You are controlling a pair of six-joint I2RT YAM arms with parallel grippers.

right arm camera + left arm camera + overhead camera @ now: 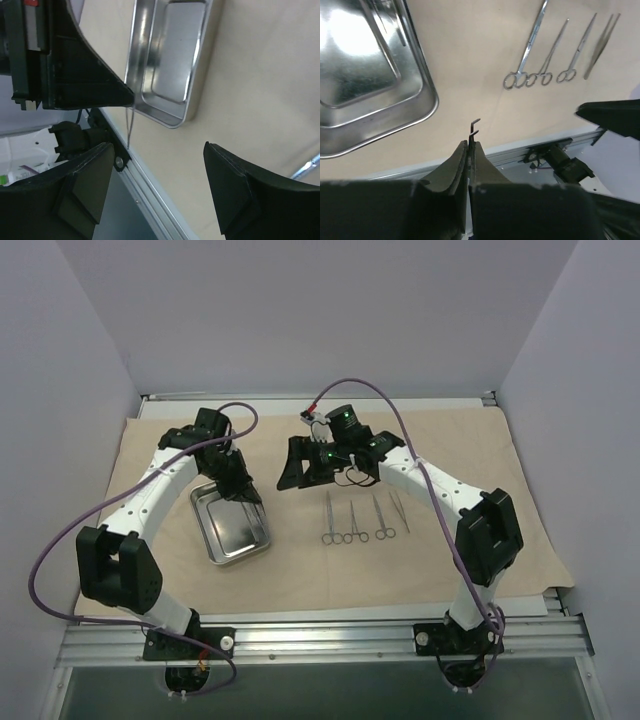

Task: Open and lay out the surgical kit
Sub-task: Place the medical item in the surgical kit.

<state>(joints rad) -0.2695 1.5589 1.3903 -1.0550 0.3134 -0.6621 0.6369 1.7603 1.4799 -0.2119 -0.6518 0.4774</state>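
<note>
The beige cloth wrap (480,450) lies spread flat, bearing the steel tray (232,528), which shows only bare metal. Right of it, four instruments (355,522) lie parallel, handles toward the arms. The left gripper (471,145) clenches a slim hooked instrument (474,127) over the tray's rim, tip downward along the fingers. The right gripper (157,145) gapes, holding nothing.

No word, brand, number or sign can be read anywhere; the small white label (19,176) beside the table's rail is too blurred.
</note>
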